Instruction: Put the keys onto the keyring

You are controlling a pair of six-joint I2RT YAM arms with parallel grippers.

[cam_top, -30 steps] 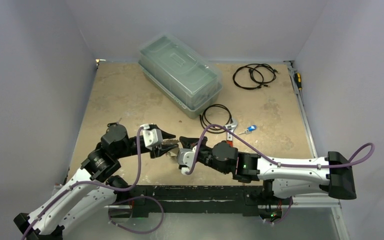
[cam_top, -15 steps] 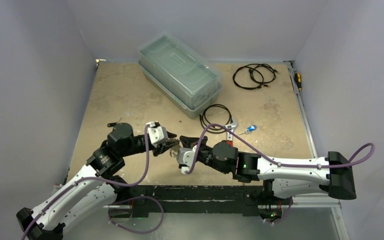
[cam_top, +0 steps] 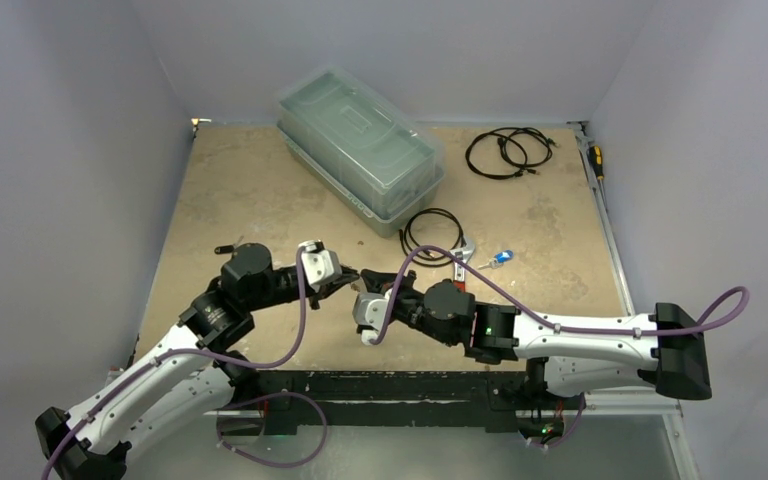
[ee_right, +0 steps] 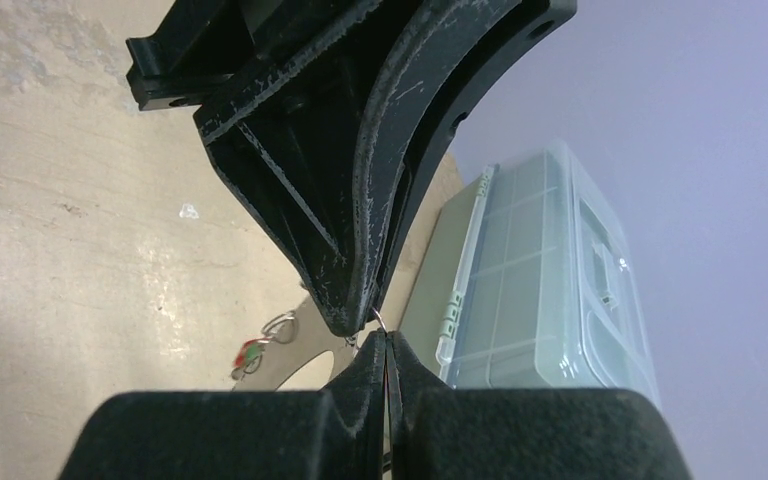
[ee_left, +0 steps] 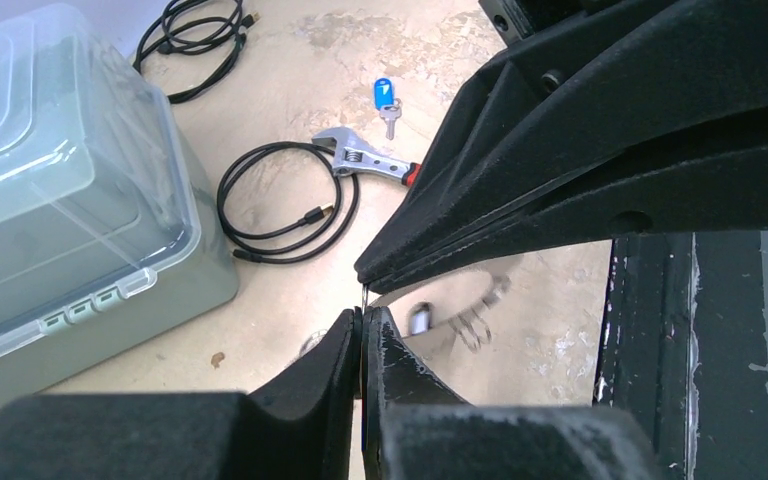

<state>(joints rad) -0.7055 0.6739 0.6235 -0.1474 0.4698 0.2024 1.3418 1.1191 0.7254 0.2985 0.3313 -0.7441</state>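
My left gripper (ee_left: 363, 335) is clenched and so is my right gripper (ee_right: 388, 350), tips nose to nose. Both pinch a sliver of thin wire, the keyring (ee_right: 379, 319); the rest of the loop is hidden behind my fingers. The blue-tagged key (ee_left: 384, 95) lies at 2 o'clock from the tips in the top view, near the wrench (ee_left: 365, 158). The red-and-green tagged key (ee_right: 251, 352) underneath is blurred.

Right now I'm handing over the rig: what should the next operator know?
Grippers: left gripper shut on the keyring wire; right gripper shut tip to tip against it, apparently pinching the same wire.
Things: keys with red and green tags hang under the tips, seemingly on the ring; I can't confirm.
Left to do: blue key lies loose beside the wrench, not yet threaded.
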